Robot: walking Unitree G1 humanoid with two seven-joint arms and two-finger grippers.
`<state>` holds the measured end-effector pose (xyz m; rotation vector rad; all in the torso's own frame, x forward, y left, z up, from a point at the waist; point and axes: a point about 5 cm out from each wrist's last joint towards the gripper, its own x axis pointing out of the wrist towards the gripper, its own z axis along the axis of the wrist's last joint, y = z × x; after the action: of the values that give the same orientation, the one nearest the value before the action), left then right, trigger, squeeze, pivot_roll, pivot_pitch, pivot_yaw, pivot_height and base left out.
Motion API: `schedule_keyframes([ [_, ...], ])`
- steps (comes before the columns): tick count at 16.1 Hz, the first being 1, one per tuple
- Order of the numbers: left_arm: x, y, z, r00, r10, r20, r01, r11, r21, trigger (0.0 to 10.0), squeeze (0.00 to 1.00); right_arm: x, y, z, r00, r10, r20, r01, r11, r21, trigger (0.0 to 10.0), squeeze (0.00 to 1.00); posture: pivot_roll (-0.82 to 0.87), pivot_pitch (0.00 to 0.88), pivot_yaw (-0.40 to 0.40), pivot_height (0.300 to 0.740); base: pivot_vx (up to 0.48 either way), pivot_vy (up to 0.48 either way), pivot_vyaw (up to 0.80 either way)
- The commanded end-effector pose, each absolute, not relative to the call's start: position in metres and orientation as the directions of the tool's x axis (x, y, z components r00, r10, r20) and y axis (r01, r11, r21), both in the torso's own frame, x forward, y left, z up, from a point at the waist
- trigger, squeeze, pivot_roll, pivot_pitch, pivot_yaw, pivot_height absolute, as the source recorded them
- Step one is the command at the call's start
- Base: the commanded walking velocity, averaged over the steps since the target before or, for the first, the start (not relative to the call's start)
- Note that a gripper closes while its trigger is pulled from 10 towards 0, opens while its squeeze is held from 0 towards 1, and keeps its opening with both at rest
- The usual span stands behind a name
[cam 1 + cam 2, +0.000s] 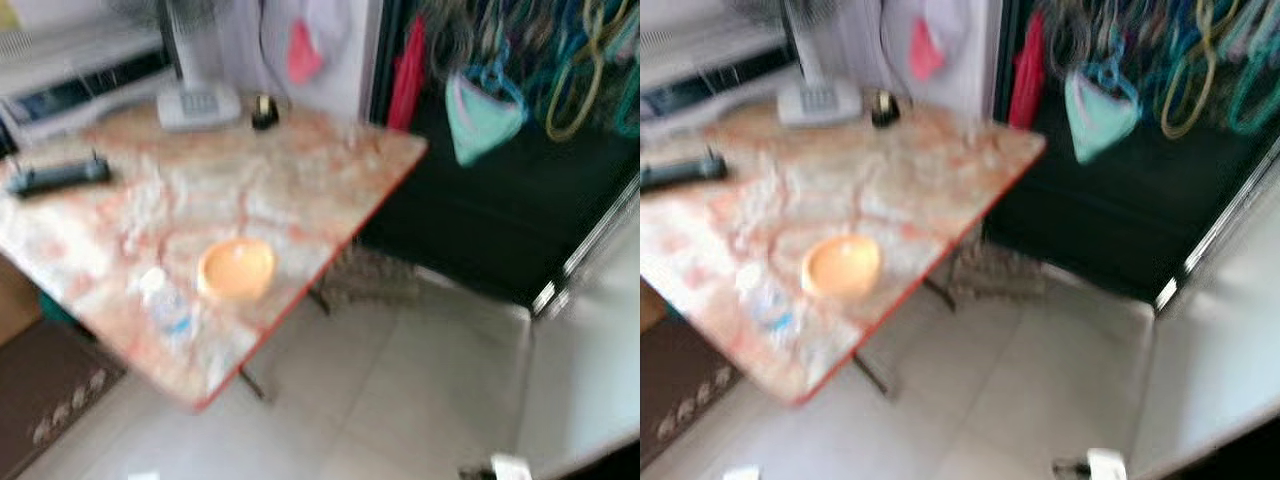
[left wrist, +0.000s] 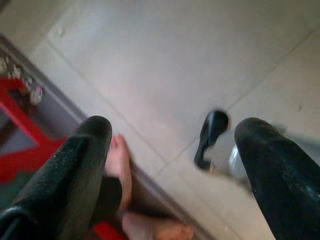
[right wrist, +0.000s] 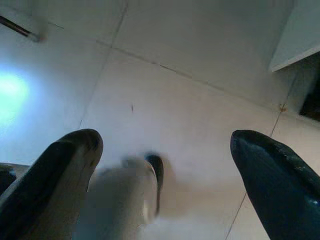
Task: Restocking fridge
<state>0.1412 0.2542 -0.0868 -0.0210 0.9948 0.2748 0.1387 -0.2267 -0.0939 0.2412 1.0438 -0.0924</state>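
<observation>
A marble-patterned table (image 1: pixel 250 190) with a red edge stands on a pale tiled floor (image 1: pixel 400 390), seen blurred from the robot's head. An orange bowl (image 1: pixel 236 268) sits near the table's front edge, and a clear plastic water bottle (image 1: pixel 168 303) lies just beside it, closer to the corner. At the far side of the tabletop are the white base of a standing fan (image 1: pixel 198 104), a small dark object (image 1: pixel 264 112) next to it, and a long dark device (image 1: pixel 58 176) toward the robot's left. Beyond the table, a dark opening holds hanging clothes and coloured hangers (image 1: pixel 560 70), with a teal garment (image 1: pixel 482 118) among them; a white panel (image 1: pixel 590 360), possibly a door, fills the right foreground. The left gripper (image 2: pixel 172 150) hangs over the floor with its two black fingers well apart, a person's bare foot (image 2: pixel 121 167) showing beside a dark mat. The right gripper (image 3: pixel 165 155) likewise points at the tiles, fingers spread wide and holding nothing.
</observation>
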Motion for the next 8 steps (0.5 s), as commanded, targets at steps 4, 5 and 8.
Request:
schedule_keyframes([
  [4,0.1327,0.2503,-0.0910,0.492,0.240,-0.837,-0.261,0.958,0.121,10.0,0.00,0.1303,-0.2337,-0.0948,0.478,0.048,-0.877,0.178,0.972,0.151,10.0,0.00,0.13,0.073,-0.041,0.740,0.000,0.000,0.13],
  [5,0.1322,0.2510,-0.0909,0.492,0.251,-0.834,-0.263,0.956,0.133,10.0,0.00,0.1299,-0.2337,-0.0950,0.477,0.051,-0.878,0.175,0.973,0.151,10.0,0.00,0.13,0.074,-0.041,0.740,0.000,0.000,0.00],
  [8,0.1318,0.2524,-0.0902,0.498,0.272,-0.823,-0.273,0.951,0.149,10.0,0.00,0.1285,-0.2332,-0.0955,0.472,0.058,-0.880,0.172,0.973,0.156,10.0,0.00,0.13,0.078,-0.040,0.740,0.000,0.000,0.36],
])
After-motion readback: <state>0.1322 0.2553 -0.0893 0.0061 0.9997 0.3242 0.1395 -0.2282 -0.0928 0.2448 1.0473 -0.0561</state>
